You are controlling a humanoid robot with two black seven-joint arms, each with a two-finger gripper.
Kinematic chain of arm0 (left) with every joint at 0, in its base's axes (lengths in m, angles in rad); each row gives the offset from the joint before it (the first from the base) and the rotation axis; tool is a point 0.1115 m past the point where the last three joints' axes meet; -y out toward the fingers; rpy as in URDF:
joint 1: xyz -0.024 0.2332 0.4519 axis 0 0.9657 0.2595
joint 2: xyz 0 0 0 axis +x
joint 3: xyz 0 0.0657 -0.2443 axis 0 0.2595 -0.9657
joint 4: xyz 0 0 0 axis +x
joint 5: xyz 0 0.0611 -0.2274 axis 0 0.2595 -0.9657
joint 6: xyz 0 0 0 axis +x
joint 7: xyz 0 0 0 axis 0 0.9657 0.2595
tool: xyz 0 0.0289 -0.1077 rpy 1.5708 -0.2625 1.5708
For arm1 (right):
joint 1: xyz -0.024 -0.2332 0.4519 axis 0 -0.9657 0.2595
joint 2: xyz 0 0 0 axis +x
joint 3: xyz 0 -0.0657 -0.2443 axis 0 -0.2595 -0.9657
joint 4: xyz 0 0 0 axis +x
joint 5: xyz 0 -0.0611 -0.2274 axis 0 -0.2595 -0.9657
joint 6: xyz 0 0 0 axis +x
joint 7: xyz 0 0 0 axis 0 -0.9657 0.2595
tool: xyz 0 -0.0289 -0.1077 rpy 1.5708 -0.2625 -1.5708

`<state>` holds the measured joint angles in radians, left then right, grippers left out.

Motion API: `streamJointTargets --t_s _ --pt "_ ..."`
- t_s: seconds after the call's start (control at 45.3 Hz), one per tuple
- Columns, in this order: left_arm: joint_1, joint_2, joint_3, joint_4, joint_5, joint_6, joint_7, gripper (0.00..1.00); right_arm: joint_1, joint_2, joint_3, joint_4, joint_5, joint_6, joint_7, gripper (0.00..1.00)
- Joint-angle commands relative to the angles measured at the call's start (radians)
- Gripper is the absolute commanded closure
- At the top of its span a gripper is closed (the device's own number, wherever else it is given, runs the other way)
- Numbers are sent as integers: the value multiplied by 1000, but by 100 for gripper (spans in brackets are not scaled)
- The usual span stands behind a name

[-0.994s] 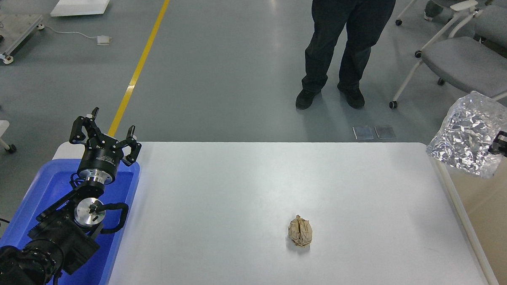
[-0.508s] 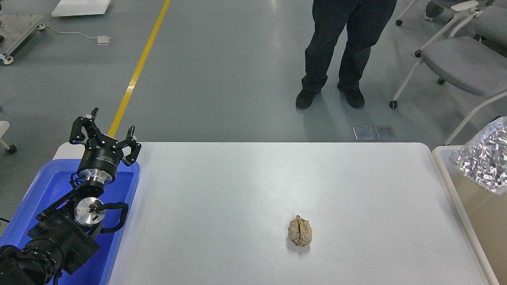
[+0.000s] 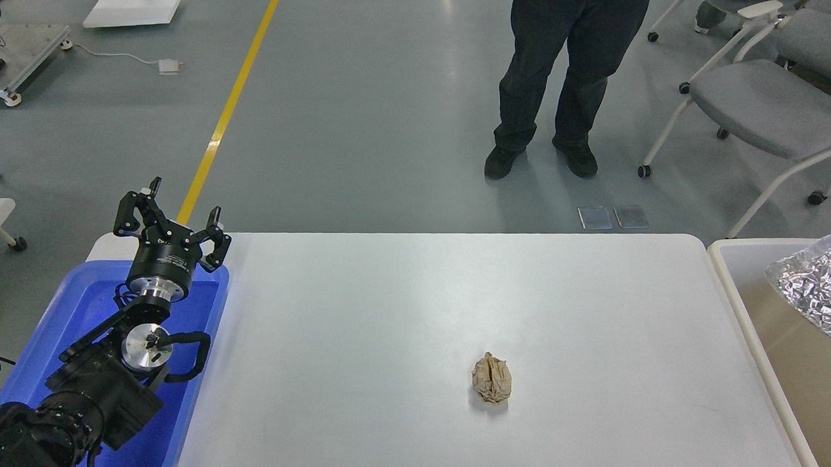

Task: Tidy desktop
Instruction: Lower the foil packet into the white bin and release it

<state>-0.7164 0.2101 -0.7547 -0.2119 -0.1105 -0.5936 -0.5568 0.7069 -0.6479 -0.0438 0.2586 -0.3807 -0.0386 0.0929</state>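
You are looking at a robotics lab or test hall; a yellow floor line (image 3: 228,112) is crossing grey flooring (image 3: 377,110). Wheeled chairs (image 3: 763,104) are standing around; an equipment cart (image 3: 1,58) is waiting nearby.

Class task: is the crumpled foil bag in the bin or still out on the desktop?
Neither: my right gripper still holds the foil bag up over the cream bin, right of the desktop.

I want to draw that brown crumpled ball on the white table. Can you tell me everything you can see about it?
The brown paper ball is a small wad of tan paper, like kraft paper, squeezed tightly into a lumpy egg shape. Creases and folds cover it, with one deep fold running down its middle. It lies alone on the desktop, right of the middle and toward the near edge, casting a small shadow. Only the desktop touches it; no pincer is near it.
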Motion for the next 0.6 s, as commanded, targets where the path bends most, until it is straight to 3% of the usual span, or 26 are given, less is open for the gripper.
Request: streamJointTargets --t_s 0.0,0.066,0.088,0.133,0.155,0.199,0.243,0.574 --pt "0 0 0 0 0 0 0 0 -15 22 2 -13 43 -17 -33 100" --pt "0 0 0 -1 0 0 0 0 -21 31 2 -15 43 -23 -33 99" --pt "0 0 0 0 0 0 0 0 -21 34 4 -15 43 -27 -35 89" --pt "0 0 0 0 0 0 0 0 -24 37 4 -18 45 -37 -35 47" --pt "0 0 0 0 0 0 0 0 -24 37 5 -19 46 -37 -35 32" --pt "0 0 0 0 0 0 0 0 -27 37 10 -19 52 -37 -35 24" --pt "0 0 0 0 0 0 0 0 -33 37 13 -19 60 -35 -35 0" --pt "0 0 0 -1 0 0 0 0 -41 36 35 -18 66 -35 -33 0"
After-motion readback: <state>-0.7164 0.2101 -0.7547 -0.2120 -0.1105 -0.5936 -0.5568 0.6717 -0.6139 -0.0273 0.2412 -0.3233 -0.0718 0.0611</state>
